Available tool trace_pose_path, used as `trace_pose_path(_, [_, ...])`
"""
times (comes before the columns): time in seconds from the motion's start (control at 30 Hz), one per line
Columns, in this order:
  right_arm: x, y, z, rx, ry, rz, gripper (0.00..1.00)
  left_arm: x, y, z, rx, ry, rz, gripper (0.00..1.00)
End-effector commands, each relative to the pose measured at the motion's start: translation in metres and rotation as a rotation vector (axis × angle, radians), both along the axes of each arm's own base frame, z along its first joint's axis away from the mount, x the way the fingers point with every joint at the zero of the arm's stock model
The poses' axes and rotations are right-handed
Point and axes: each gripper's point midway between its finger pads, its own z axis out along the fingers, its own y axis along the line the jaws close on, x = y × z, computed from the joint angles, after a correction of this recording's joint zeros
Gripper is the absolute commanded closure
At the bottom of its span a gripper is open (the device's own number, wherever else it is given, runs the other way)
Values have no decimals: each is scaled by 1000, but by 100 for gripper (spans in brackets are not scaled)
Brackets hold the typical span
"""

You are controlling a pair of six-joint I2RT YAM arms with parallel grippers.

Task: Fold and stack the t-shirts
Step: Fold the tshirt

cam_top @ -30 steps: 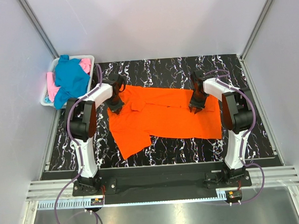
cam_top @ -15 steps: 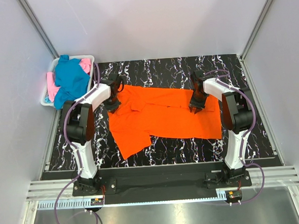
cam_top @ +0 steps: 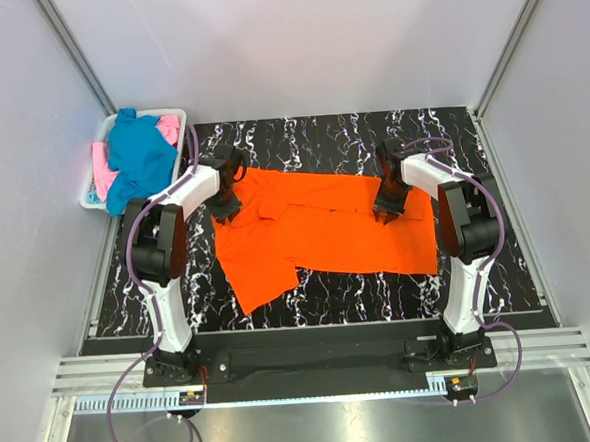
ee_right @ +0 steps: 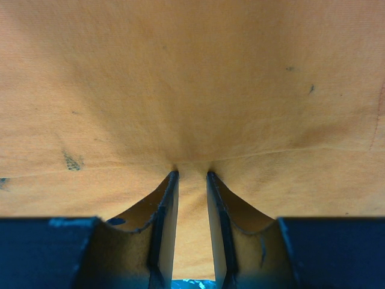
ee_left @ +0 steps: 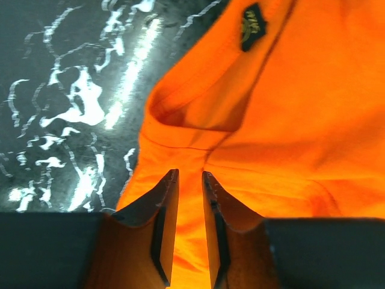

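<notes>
Orange shirt [cam_top: 326, 239]: flat on counter [cam_top: 300, 136] | right tool [ee_right: 191, 174]: on shirt, holding nothing | left tool [ee_left: 189, 173]: over shirt edge, grip unclear

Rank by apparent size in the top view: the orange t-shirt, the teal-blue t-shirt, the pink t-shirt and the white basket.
1. bright orange cloth t-shirt
2. white plastic basket
3. teal-blue cloth t-shirt
4. pink cloth t-shirt, mostly covered, so unsure

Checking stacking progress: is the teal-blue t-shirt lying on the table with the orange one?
No, the teal-blue t-shirt sits in the white basket beside the table, while only the orange t-shirt lies on the table.
</notes>
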Motion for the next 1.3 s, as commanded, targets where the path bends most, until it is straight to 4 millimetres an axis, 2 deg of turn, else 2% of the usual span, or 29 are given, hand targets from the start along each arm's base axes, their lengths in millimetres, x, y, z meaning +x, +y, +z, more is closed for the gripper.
trace_pose_path(0.0, [-15,-11,-20,-64,70,-8,67,9,-15,4,-70,-48,-36,72])
trace_pose_path(0.23, [-17,-12,-22,-70,74,-5,68,7,-27,-6,-134,-36,-58,72])
trace_pose_path(0.8, [-17,-11,-21,-64,69,-2,67,-3,-20,-29,-103,24,-32,70])
trace_pose_path(0.83, [-17,-11,-22,-65,72,0,67,-2,-21,-29,-101,25,-37,71])
trace_pose_path(0.9, [-16,-10,-22,-60,70,-2,67,-1,-20,-32,-94,28,-39,81])
trace_pose_path(0.93, [-17,-11,-22,-62,71,-2,68,-1,-20,-33,-93,30,-41,93])
trace_pose_path(0.97, [-16,-10,-21,-62,70,1,68,0,-20,-32,-91,27,-42,99])
trace_pose_path(1.07, [-16,-10,-22,-62,71,1,67,1,-18,-28,-82,17,-36,100])
trace_pose_path(1.27, [-15,-9,-23,-57,72,1,67,4,-10,-6,-46,-34,-20,100])
